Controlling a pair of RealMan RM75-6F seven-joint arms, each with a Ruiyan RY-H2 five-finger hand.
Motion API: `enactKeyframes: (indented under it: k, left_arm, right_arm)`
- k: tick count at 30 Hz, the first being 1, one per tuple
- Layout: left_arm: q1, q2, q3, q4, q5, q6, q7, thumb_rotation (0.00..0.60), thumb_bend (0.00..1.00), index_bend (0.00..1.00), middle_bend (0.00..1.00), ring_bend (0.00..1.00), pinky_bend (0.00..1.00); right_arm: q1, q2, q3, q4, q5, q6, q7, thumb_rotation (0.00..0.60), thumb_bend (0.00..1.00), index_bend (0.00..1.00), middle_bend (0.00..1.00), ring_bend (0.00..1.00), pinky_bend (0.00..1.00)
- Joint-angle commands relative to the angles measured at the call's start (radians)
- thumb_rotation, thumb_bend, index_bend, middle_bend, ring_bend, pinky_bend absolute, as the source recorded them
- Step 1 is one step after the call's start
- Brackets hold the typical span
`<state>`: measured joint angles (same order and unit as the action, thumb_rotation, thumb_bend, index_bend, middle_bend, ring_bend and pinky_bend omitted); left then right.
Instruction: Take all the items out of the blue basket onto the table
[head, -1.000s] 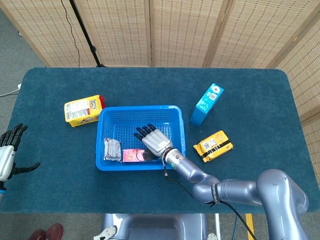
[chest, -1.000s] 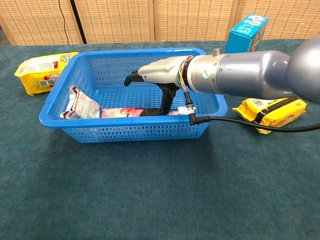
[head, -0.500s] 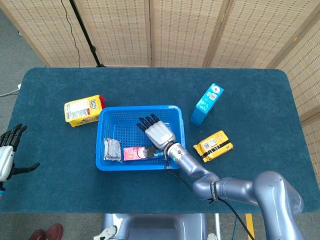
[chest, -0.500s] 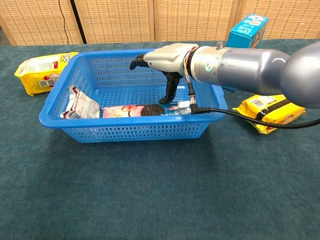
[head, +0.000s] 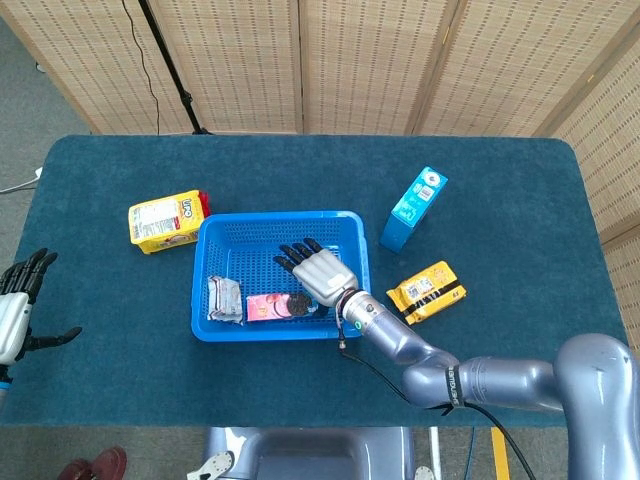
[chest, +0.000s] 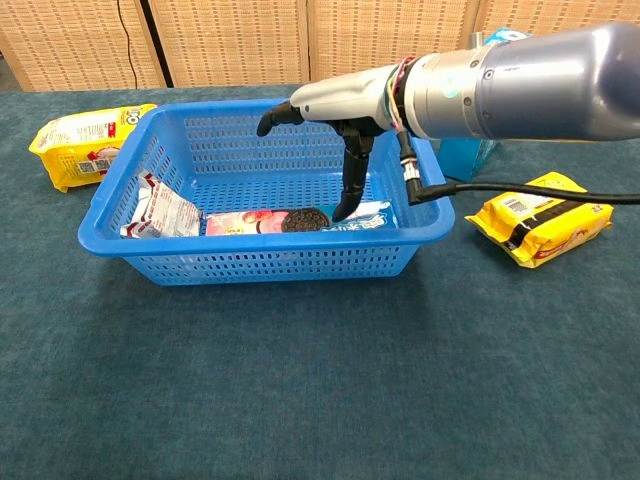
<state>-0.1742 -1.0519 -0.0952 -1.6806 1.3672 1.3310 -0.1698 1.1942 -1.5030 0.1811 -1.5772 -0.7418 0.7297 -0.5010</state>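
The blue basket (head: 352, 250) (chest: 250, 262) stands mid-table. Inside lie a pink cookie pack (head: 268, 308) (chest: 250, 222) along the near wall and a silver packet (head: 224, 297) (chest: 162, 212) at its left end. My right hand (head: 318, 270) (chest: 335, 105) hovers over the basket's right half, holding nothing, fingers stretched out towards the left. Its thumb points down at the pack's right end; whether it touches is unclear. My left hand (head: 17, 300) shows only in the head view, over the table's left edge, fingers spread and empty.
A yellow bag (head: 168, 220) (chest: 85, 140) lies left of the basket. A blue carton (head: 414, 208) (chest: 505, 40) stands to its right, partly behind my arm in the chest view. A yellow packet (head: 427, 291) (chest: 540, 220) lies near the right front.
My right hand has risen off the cookie pack and shifted right, leaving the pack uncovered on the basket floor. The left hand has not moved.
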Motion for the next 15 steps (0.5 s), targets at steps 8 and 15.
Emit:
enactKeyframes:
  k: [8, 15]
  left_arm:
    - [-0.001, 0.003, 0.0, 0.005, -0.003, -0.004, -0.012, 0.6, 0.01, 0.0, 0.0, 0.0, 0.0]
    - [-0.004, 0.003, -0.003, 0.01, -0.009, -0.012, -0.017, 0.6, 0.01, 0.0, 0.0, 0.0, 0.0]
  right_arm:
    - [0.067, -0.078, -0.06, 0.077, 0.123, -0.016, -0.069, 0.6, 0.0, 0.0, 0.0, 0.0, 0.0]
    - [0.078, -0.122, -0.081, 0.138, 0.139, -0.02, -0.071, 0.6, 0.0, 0.0, 0.0, 0.0, 0.03]
